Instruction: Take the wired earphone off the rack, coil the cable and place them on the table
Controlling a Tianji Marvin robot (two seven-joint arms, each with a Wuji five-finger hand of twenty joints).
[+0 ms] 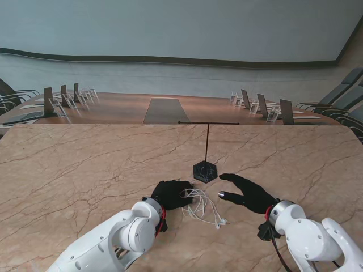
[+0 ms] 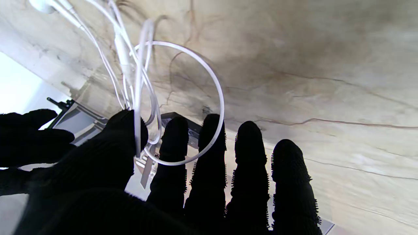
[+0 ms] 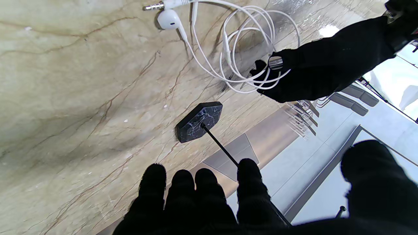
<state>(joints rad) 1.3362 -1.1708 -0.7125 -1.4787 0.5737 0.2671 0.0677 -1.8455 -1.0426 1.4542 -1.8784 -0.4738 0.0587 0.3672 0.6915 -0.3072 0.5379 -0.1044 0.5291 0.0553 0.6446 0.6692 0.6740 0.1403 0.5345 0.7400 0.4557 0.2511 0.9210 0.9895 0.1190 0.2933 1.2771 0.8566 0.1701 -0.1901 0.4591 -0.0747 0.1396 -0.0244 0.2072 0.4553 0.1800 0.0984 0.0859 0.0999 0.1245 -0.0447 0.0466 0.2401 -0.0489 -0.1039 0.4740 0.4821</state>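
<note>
The white wired earphone (image 1: 202,208) lies in loose loops on the marble table (image 1: 85,170), between my two hands and nearer to me than the rack. Its earbud (image 3: 168,19) and plug (image 3: 153,6) rest on the table top. My left hand (image 1: 170,194) is partly open at the loops, which run between thumb and forefinger (image 2: 137,107) (image 3: 271,70). My right hand (image 1: 248,192) hovers open to the right of the cable, fingers spread, holding nothing. The rack (image 1: 207,144) is bare: a thin rod and crossbar on a black hexagonal base (image 1: 205,171) (image 3: 199,121).
Beyond the table's far edge stands a long wooden conference table (image 1: 164,107) with chairs and small stands along both sides. Bare marble stretches to the left and right of my hands.
</note>
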